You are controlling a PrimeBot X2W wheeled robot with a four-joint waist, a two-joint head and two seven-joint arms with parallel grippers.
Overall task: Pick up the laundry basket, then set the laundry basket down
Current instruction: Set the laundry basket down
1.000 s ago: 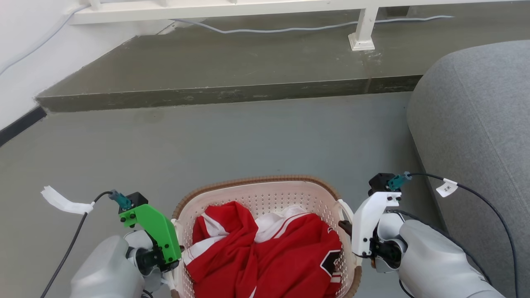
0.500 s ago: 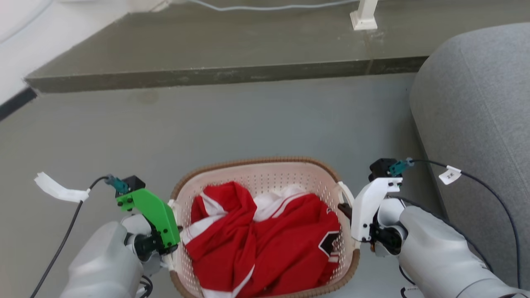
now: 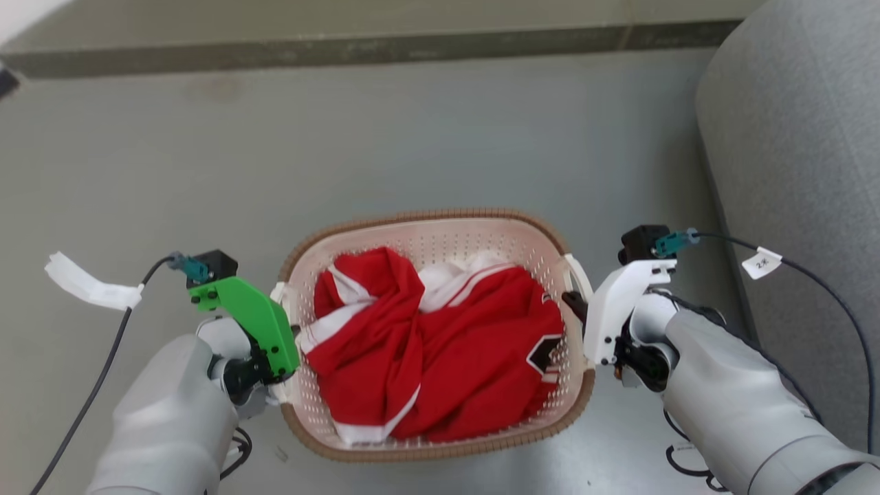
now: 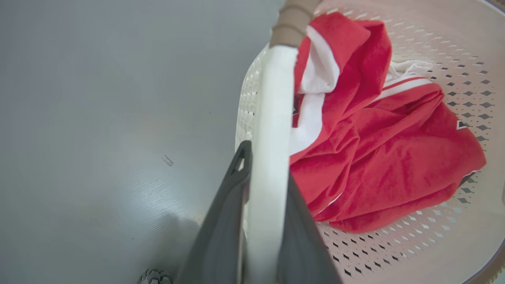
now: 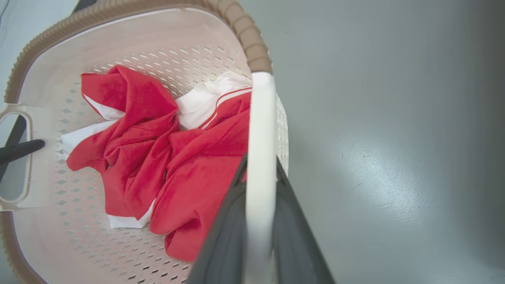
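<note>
Fingers [image 4: 221, 232] of left gripper [image 4: 268, 165] clamp left handle [image 4: 272, 98] of laundry basket [image 3: 426, 218]; right gripper [image 5: 260, 161] clamps right handle [image 5: 260, 110] likewise. Basket lies directly between both, long axis running gripper to gripper, neither arm nearer. Red garment [image 3: 440, 344] inside. Grey floor [image 3: 412, 137] beneath, sofa [image 3: 790, 172] at right; clearance from floor unclear.

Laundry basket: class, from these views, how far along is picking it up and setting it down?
Done: on the laundry basket, the left gripper grips the left handle and the right gripper the right handle, both shut. In hand: the lowering; whether it is clear of the floor cannot be told. Left: setting it down and letting go.
</note>
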